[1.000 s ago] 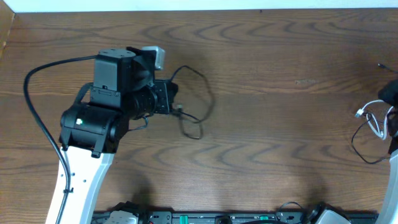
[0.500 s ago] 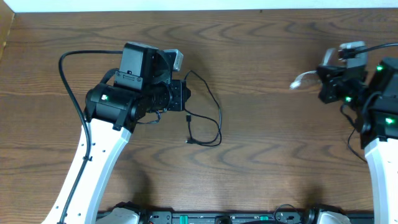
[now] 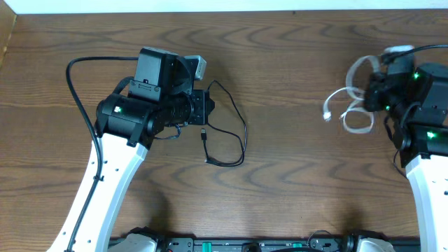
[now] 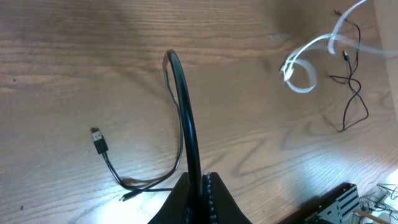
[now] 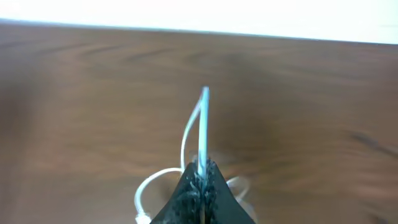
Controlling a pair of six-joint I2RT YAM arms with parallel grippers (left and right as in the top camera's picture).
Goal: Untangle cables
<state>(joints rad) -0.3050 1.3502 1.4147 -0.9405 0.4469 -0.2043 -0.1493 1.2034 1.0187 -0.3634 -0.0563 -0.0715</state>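
Separation is what I am working on here: each arm is taking one cord, and the two cords are being held well apart. The left gripper [image 4: 200, 186] is pinching the black cable [image 4: 185, 106] with its jaws closed. The right gripper [image 5: 200, 179] is likewise clamping shut on the white cable [image 5: 203, 124].

To do this well, I am thinking of drawing the arms apart slowly and low, letting slack run out rather than jerking it. I am also watching that no loop is crossing itself.

The black cable is arcing from the left gripper toward the right, curving down toward the near edge and doubling back. Its long axis is running roughly far-to-near, and its plug [image 3: 204, 134] is pointing back toward the gripper. The white cable is hanging in loose coils to the left of the right gripper. One of its ends [image 3: 326, 114] is pointing toward the table's middle.
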